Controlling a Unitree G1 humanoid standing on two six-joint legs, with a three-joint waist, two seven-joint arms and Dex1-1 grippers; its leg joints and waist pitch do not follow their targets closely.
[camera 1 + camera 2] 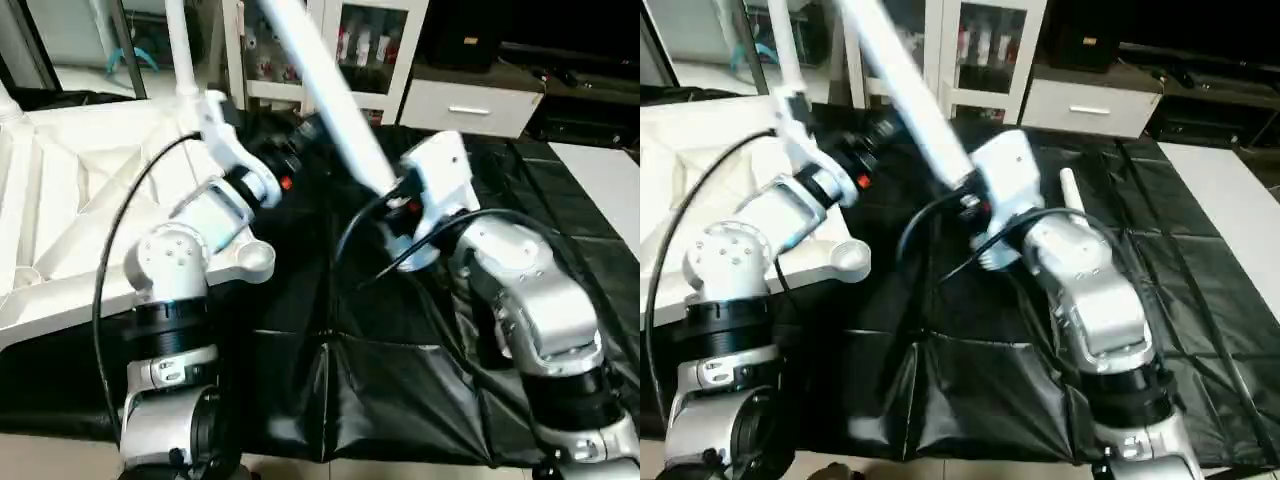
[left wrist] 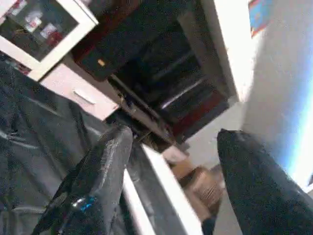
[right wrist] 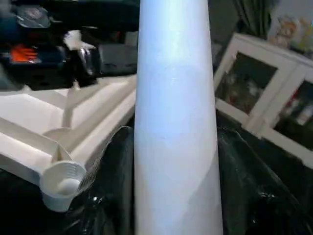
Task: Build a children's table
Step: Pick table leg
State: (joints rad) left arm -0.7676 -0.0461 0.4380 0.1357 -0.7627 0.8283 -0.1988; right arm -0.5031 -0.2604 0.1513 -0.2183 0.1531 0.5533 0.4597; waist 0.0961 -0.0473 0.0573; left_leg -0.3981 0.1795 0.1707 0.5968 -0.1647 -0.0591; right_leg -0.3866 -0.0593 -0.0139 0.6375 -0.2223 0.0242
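The children's table top (image 1: pixel 70 200) lies ribbed side up at the left, with a round corner socket (image 1: pixel 255 260) near my left forearm. Two white legs stand upright at its far edge. My right gripper (image 1: pixel 395 195) is shut on a long tapered leg (image 1: pixel 330 95) that slants up and to the left; in the right wrist view this leg (image 3: pixel 176 122) sits between both black fingers, to the right of the socket (image 3: pixel 61 183). Another leg (image 1: pixel 1070 190) lies on the black sheet. My left gripper (image 2: pixel 176 134) hovers past the top's far corner, open with nothing between its fingers.
A black sheet (image 1: pixel 400 330) covers the floor under the work. A white cabinet with glass doors (image 1: pixel 360 40) and a low white drawer unit (image 1: pixel 470 105) stand at the back. White flooring (image 1: pixel 600 170) shows at the right.
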